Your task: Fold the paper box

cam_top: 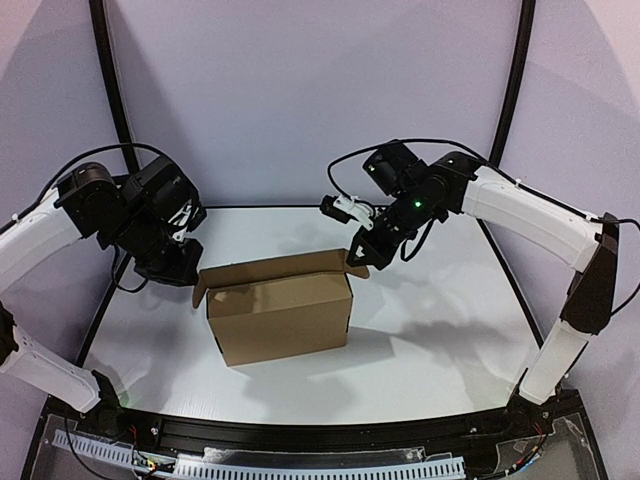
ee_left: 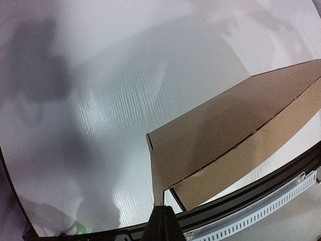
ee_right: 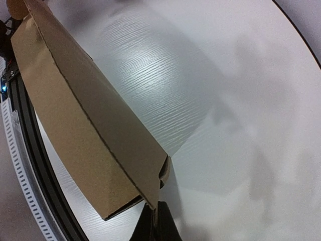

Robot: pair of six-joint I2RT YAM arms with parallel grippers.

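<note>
The paper box (cam_top: 280, 312) is a brown cardboard box standing in the middle of the white table (cam_top: 440, 330), its top covered by the lid panel and its long rear flap up. My left gripper (cam_top: 192, 272) is shut on the box's left end flap; in the left wrist view the black fingertips (ee_left: 163, 215) pinch the thin flap edge below the paper box (ee_left: 235, 135). My right gripper (cam_top: 357, 256) is shut on the right end of the rear flap. In the right wrist view the paper box (ee_right: 75, 125) runs up to the left from my gripper (ee_right: 156, 210).
A black rail with a white perforated strip (cam_top: 300, 462) runs along the table's near edge. Black curved frame posts (cam_top: 112, 100) and a pale backdrop close the rear. Cables hang by both wrists.
</note>
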